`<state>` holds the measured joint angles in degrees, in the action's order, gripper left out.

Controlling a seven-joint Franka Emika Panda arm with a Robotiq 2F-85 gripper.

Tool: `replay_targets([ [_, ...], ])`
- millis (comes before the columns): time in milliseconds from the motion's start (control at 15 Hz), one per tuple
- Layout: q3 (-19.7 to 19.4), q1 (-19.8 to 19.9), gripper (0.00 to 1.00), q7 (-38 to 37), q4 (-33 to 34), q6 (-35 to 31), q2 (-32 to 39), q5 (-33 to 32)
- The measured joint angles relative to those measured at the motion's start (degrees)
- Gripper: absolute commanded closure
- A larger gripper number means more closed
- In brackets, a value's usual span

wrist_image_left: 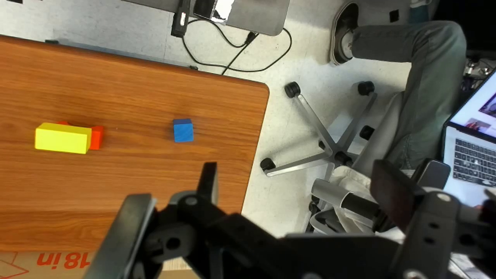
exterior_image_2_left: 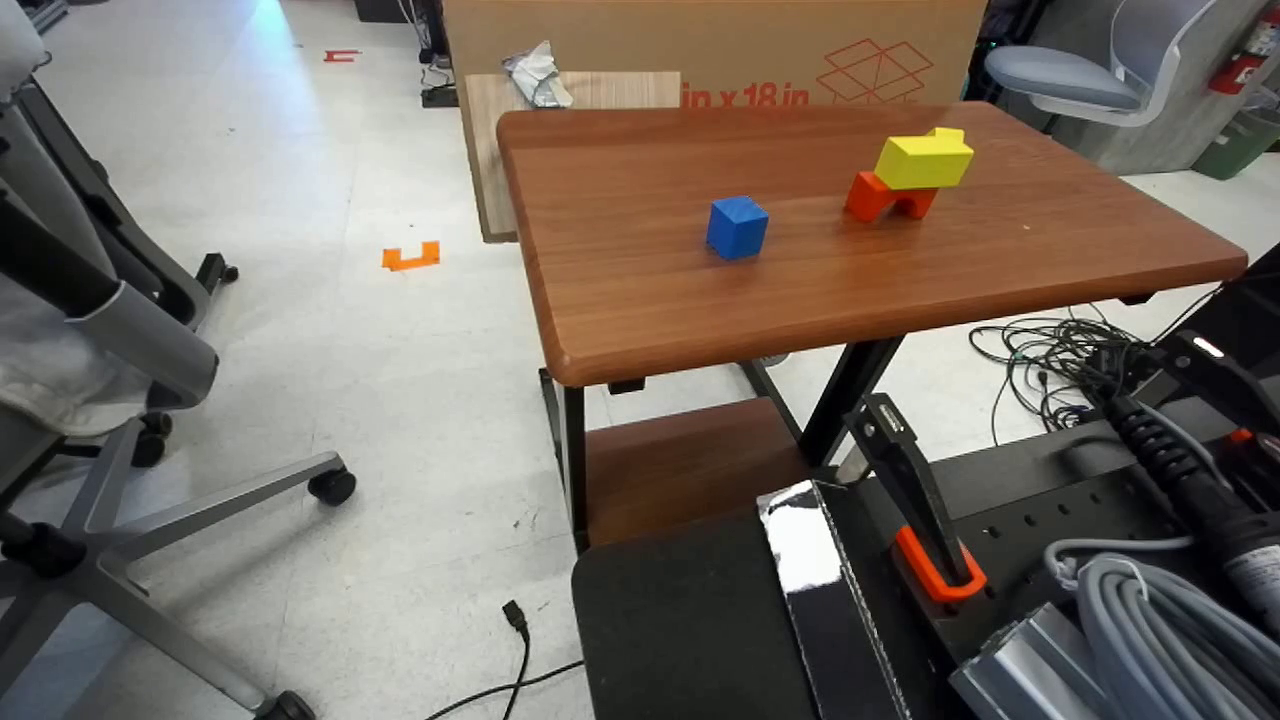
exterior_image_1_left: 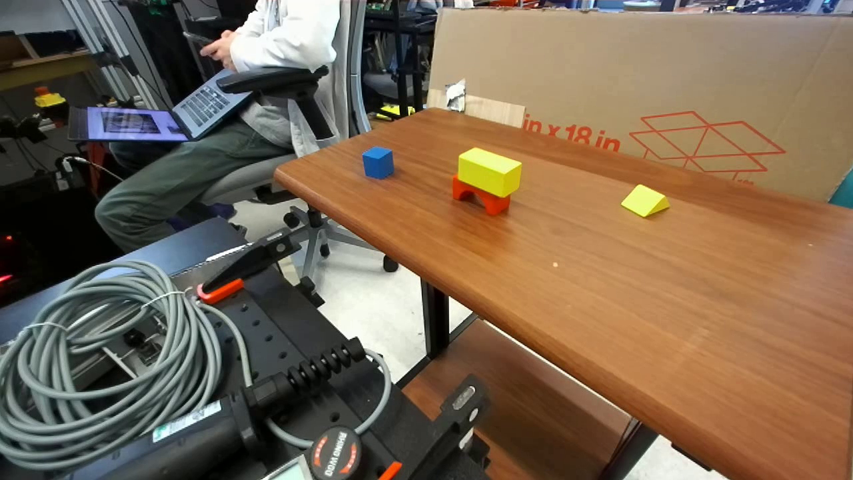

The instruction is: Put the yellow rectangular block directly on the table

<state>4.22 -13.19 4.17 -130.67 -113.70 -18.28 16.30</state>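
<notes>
Plainly rectangular yellow block [exterior_image_1_left: 490, 172], arched red block [exterior_image_1_left: 497, 203] beneath, brown wood-grain table [exterior_image_1_left: 613, 287].

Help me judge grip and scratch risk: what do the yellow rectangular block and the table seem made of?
The yellow rectangular block: probably painted wood, though plastic is possible; even, unbroken colour with crisp edges, fairly matte.
The table: wood or wood-look laminate, smooth with a slight sheen; brown grain shows, but not whether it is solid.

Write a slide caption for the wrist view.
Open gripper, yellow rectangular block atop the red block, blue cube apart on the table.
</notes>
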Motion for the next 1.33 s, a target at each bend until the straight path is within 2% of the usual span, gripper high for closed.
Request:
replay_targets([
  [267, 0.31, 0.66, 0.0, -1.76, -0.05, -0.29, 0.67, -0.04],
  [667, 0.2, 5.74, 0.0, -7.57, -0.46, -5.13, 5.11, -1.46],
  [1333, -0.97, 11.17, 0.0, -17.51, -1.96, -16.44, 15.74, -13.1],
])
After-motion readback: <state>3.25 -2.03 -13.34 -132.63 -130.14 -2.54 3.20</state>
